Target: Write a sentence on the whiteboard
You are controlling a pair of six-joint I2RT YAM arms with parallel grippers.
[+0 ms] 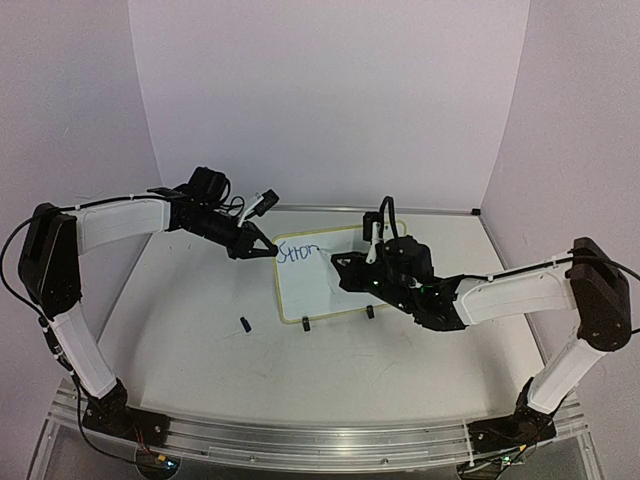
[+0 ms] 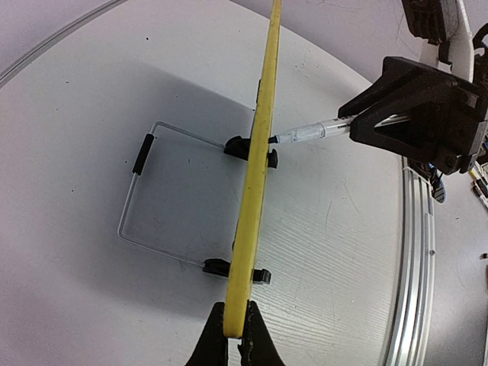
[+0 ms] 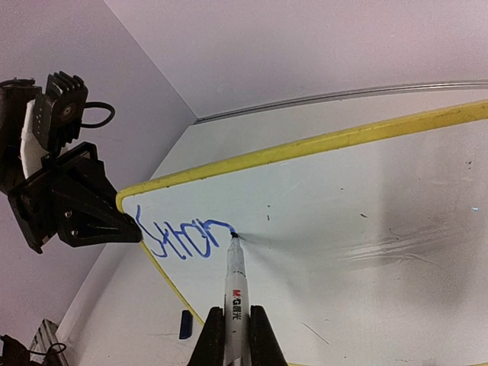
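My left claw (image 2: 232,329) pinches the edge of the yellow-framed white board (image 3: 343,198) to steady it while my right claw (image 3: 233,329) grips the slim white marker (image 3: 235,278), tip on its surface.

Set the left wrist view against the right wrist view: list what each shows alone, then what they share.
Left wrist only: the whiteboard seen edge-on, its two black clip feet and the wire stand behind it.
Right wrist only: the board's face with blue writing, the marker tip touching it, and a small blue piece lying beside the board.
Both: the yellow frame, the left gripper shut on it, and the right gripper shut on the marker.
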